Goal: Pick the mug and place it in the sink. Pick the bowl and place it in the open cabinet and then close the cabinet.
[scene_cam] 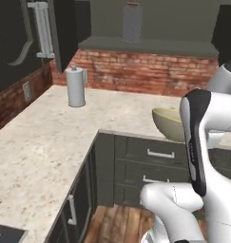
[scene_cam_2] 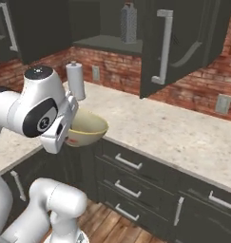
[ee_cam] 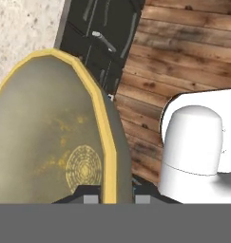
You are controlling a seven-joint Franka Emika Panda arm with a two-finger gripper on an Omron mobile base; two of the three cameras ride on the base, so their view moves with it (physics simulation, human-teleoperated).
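Two jobs in the task; I judge I'm on the 2nd, bowl to cabinet. No mug or sink in front of me, so I can't say where they are.

Claw point(ee_cam: 110, 197) is clenched on the bowl point(ee_cam: 50, 128). In hand view the yellow rim runs straight down between the two fingertips point(ee_cam: 91, 198), one tip inside the wall, one outside, jaws narrow w/ just the wall pinched between. Bowl fills the view ahead of the claw, inside facing me, a faint ring pattern on its bottom. Beyond the rim I see drawer fronts and wood floor below, so bowl looks lifted and hanging out past the counter point(scene_cam_2: 183, 128) edge, not resting. I can't tell if any part touches the counter.

From right base cam the bowl point(scene_cam_2: 86, 128) sits just ahead of the wrist, over the counter lip, tilted a bit. From left base cam bowl point(scene_cam: 168, 122) peeks out behind the forearm.

Cabinet point(scene_cam_2: 183, 42) is up and beyond the claw, well above the bowl, door swung open w/ its bar handle toward me. Shelf inside holds a grater point(scene_cam_2: 128, 23). Paper towel roll point(scene_cam_2: 75, 79) stands on the counter, far side of the bowl.

Next move, as I judge it: raise the bowl high, level it, carry it fwd onto the shelf, keeping off the open door edge and beside the grater. Risk: rim pinch is thin, bowl may swing or slip.
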